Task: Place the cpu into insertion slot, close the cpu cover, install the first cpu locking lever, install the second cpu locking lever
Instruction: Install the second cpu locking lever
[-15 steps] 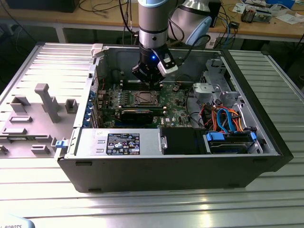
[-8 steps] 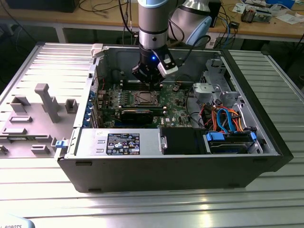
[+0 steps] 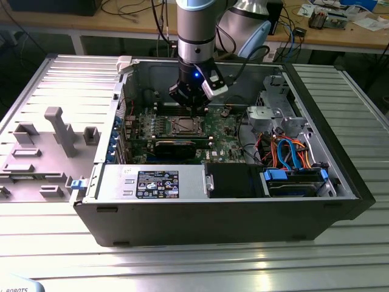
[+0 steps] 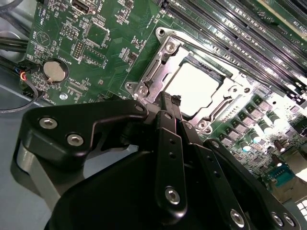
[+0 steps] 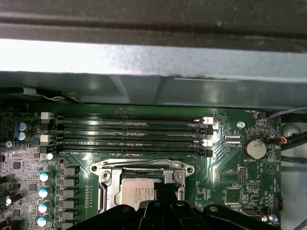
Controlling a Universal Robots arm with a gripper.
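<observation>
Silvery-grey square cpu (image 4: 194,86) sits in the silver-rimmed insertion slot (image 5: 141,189) on the green circuit board (image 3: 225,131), thin silver cpu cover (image 4: 165,60) frame lying flat around it. Black gripper (image 4: 170,103) hangs just above the socket's edge, fingers pinched together w/ nothing between. Grey case walls (image 3: 140,79) stand close behind; long black memory slots (image 5: 129,136) run beside the socket.

Arm (image 3: 196,30) drops vertically from top centre of exterior view, wrist pointing straight down. Black gripper (image 3: 193,108) hangs at upper middle of frame. In second wrist view gripper (image 4: 169,101) reaches up from lower half, fingers (image 4: 166,120) pressed together, no gap between tips.
</observation>
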